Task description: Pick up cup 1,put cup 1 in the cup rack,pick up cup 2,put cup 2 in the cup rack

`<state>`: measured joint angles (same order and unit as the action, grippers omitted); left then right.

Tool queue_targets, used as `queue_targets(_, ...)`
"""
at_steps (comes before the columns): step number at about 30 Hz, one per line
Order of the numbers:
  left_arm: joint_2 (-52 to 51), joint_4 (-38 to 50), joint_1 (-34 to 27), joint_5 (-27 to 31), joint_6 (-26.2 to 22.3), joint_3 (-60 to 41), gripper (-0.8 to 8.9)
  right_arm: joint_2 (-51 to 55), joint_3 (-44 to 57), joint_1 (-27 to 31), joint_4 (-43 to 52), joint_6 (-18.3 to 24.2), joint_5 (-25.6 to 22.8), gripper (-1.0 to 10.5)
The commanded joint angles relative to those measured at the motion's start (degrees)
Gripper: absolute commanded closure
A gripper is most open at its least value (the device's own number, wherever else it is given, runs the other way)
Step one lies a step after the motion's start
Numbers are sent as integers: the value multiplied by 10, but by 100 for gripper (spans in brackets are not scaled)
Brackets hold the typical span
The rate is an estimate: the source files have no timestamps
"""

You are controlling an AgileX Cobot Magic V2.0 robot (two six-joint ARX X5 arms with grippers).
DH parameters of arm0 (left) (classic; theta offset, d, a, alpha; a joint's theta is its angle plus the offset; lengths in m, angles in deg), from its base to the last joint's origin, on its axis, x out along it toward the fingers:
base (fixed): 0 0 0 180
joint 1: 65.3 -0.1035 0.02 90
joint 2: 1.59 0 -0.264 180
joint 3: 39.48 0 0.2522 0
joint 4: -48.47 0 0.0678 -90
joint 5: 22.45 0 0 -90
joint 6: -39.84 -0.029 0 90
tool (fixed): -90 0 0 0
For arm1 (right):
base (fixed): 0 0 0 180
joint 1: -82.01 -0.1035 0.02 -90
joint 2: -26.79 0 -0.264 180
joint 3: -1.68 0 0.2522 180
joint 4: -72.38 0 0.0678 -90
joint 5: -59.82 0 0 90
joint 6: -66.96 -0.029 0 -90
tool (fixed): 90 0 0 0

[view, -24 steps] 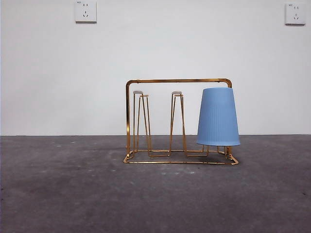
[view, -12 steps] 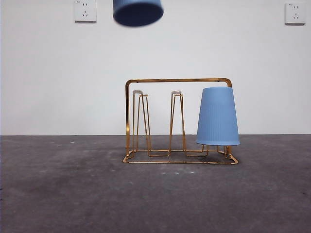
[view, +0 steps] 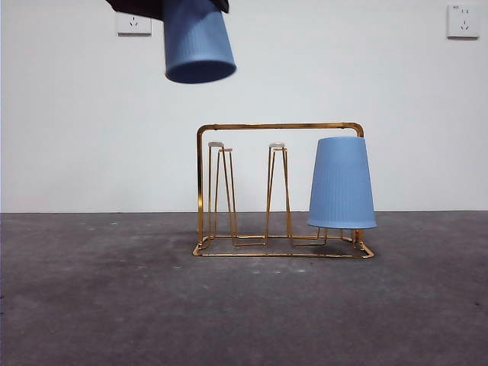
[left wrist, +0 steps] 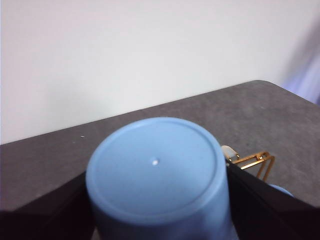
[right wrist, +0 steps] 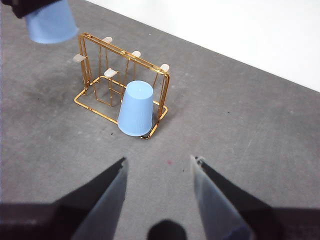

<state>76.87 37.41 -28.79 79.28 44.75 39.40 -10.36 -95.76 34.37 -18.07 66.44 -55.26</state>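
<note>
Cup two, the ribbed blue plastic cup [view: 198, 42], hangs inverted above the gold wire cup rack [view: 280, 191].
Your left gripper [left wrist: 157, 200] clamps it; the right wrist view alone shows the right gripper [right wrist: 159, 175] about half open, well apart from the racked blue cup [right wrist: 136, 109].

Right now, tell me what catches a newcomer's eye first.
A blue cup hangs mouth-down in the left hand, high above the cup rack. A second blue cup sits upside down on the gold rack's end peg. The right hand waits open, well back.
</note>
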Motion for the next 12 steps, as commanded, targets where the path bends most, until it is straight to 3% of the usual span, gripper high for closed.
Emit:
queue_targets(1,20,20,-5,-1,-15,-5,820,3,1,0,2,-14,0,725)
queue_targets(12,89,64,-11,8,-21,-5,820,3,1,0,-8,-34,0,725)
